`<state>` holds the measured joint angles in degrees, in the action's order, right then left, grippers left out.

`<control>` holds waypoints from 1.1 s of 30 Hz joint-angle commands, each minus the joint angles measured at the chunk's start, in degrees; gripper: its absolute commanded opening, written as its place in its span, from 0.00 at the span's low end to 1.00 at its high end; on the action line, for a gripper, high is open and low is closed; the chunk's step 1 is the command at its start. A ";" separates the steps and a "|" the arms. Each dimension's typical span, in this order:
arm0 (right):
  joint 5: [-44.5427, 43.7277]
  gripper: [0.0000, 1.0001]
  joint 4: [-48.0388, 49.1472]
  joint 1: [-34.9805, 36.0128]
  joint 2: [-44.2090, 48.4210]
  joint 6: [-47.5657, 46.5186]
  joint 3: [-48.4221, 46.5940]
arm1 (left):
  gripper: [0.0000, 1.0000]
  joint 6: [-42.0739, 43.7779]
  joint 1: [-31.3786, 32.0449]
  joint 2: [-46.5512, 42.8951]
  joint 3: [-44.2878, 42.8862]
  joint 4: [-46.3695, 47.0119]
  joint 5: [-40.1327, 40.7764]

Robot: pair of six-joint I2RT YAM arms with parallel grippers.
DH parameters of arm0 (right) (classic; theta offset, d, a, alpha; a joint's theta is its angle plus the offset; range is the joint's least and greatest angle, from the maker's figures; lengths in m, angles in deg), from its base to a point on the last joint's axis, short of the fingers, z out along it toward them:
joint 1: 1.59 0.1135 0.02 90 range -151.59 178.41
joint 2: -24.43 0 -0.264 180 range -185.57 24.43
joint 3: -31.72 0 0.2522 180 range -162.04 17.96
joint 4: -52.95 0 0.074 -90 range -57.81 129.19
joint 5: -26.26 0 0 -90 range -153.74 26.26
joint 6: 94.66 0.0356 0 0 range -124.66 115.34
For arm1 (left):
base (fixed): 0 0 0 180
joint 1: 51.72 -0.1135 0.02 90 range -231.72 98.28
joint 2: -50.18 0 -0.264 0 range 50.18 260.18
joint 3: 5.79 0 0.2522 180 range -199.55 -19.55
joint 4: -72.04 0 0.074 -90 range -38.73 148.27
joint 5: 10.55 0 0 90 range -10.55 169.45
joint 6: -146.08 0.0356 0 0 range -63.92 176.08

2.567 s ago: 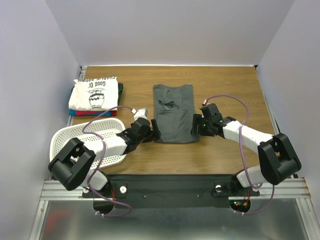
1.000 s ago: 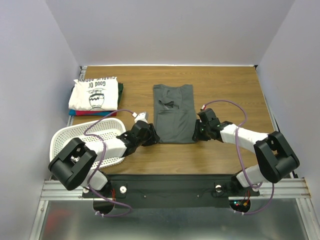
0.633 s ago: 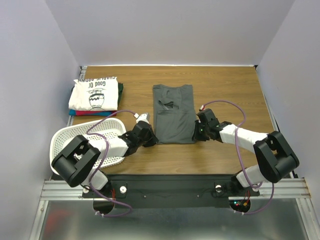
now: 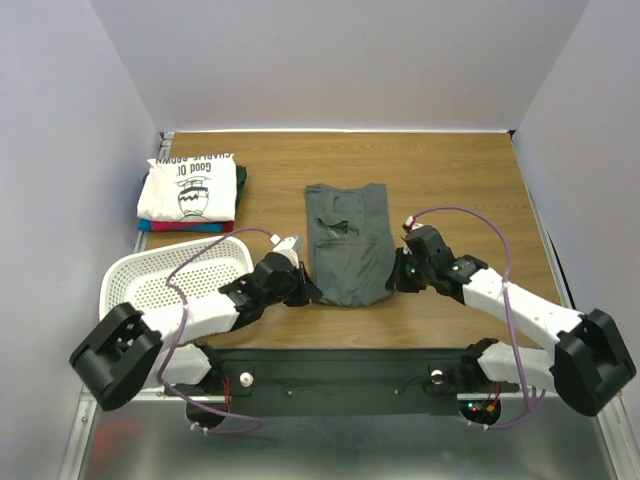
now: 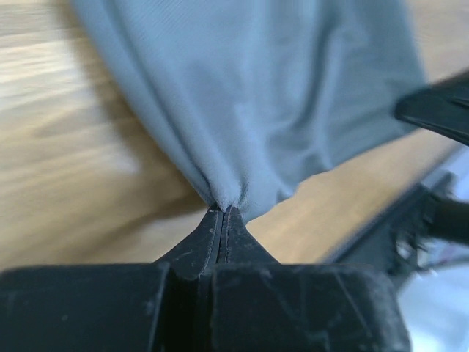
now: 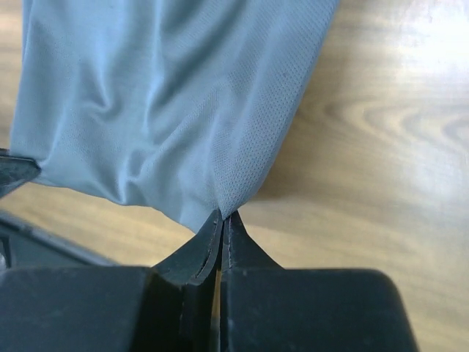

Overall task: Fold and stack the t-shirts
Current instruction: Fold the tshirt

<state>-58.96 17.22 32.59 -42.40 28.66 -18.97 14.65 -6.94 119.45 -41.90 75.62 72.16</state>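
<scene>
On my overhead feed, the far-left corner of the wooden table [image 4: 470, 180] held a neat stack of folded t-shirts [image 4: 195, 222]. A white t-shirt [image 4: 190, 190] lay on top, with a dark green edge showing along its right side and red and blue edges along its near side. The white one carried a dark printed graphic and lettering that, upside down from the camera, read "Good Ol' Charlie Brown". Just nearer than the stack sat a white perforated basket [image 4: 150, 280], partly under the left arm. To its right, the left gripper [image 4: 314, 293] had its jaws pressed together, pinching the near-left corner of the charcoal-grey t-shirt [image 4: 347, 245]. That shirt sat in the middle of the table, folded into a long narrow panel running away from the arms. It was plain, with no print or label that I could read. Its far end lay flat on the wood, with a few creases across the upper part, while its near edge was gathered and puckered between the two pinched corners. In both wrist views the cloth fanned out from the fingertips in soft folds. Further right, the right gripper [image 4: 396, 279] likewise had its jaws closed tight on the near-right corner of the same shirt.
</scene>
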 commanded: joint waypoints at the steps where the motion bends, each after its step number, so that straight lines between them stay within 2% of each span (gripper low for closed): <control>1: 0.94 0.00 -8.94 1.77 5.56 1.39 -1.13 | 0.00 0.21 2.15 -8.78 0.90 -2.13 -3.25; 8: -0.99 0.01 -17.48 7.21 13.56 5.43 -4.81 | 0.00 -4.01 4.44 -21.80 2.31 -8.45 -2.82; 13: -1.52 0.00 -21.78 8.10 20.14 8.16 -9.29 | 0.00 -7.35 6.02 -31.37 1.35 -10.13 -0.98; 16: -3.01 0.00 -22.23 8.10 21.12 7.82 -12.72 | 0.00 -7.88 6.20 -33.85 -0.23 -10.75 1.30; 20: -8.01 0.00 -21.01 8.10 18.85 6.06 -15.36 | 0.00 -6.82 6.29 -33.24 -1.91 -9.62 6.84; 21: -11.07 0.00 -20.57 8.10 17.27 5.27 -15.98 | 0.00 -5.69 6.20 -31.94 -2.69 -8.83 9.90; 26: -20.58 0.01 -17.23 8.10 12.17 3.51 -18.62 | 0.00 -2.52 5.33 -25.25 -5.68 -5.92 15.10; 33: -29.10 0.00 -12.48 8.02 4.08 -0.97 -20.90 | 0.00 2.32 -0.72 -16.81 -8.59 -0.30 12.13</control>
<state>-79.88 -0.88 40.17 -35.80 30.89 -36.70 13.16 -4.73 101.01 -47.51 69.28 83.94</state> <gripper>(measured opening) 0.019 0.022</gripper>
